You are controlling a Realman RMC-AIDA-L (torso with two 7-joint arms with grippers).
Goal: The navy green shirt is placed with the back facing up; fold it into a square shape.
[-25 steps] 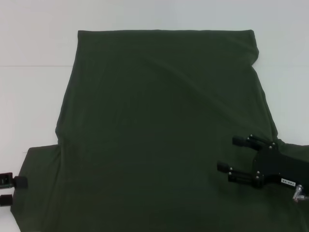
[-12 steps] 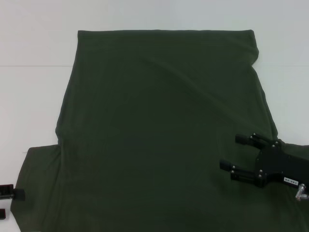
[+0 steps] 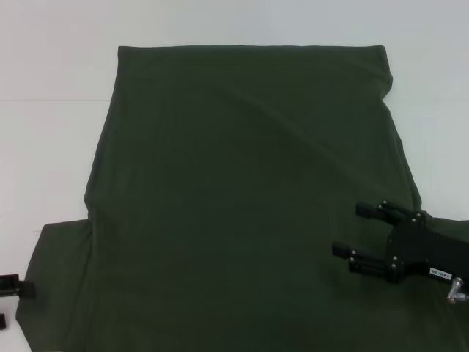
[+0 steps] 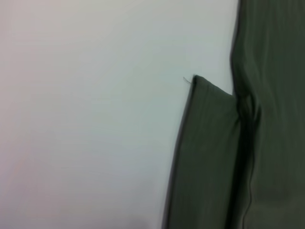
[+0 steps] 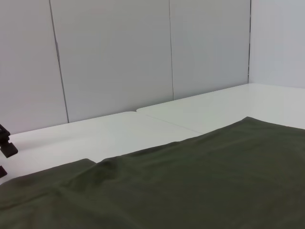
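1. Navy green shirt (image 3: pixel 242 205) spread flat across the white table (image 3: pixel 51 147), plain side up, hem edge at the far end, sleeves reaching out left and right at the near end.
2. Right gripper (image 3: pixel 352 229) over the near right part of the shirt, beside the right sleeve, fingers spread apart and pointing left, nothing between them.
3. Left gripper (image 3: pixel 18 293) at the near left corner, just beside the left sleeve's edge, mostly cut off by the frame; fingers apart.
4. Left sleeve (image 4: pixel 205 157) lying flat on the table in the left wrist view, its corner crisp, a crease where it joins the body.
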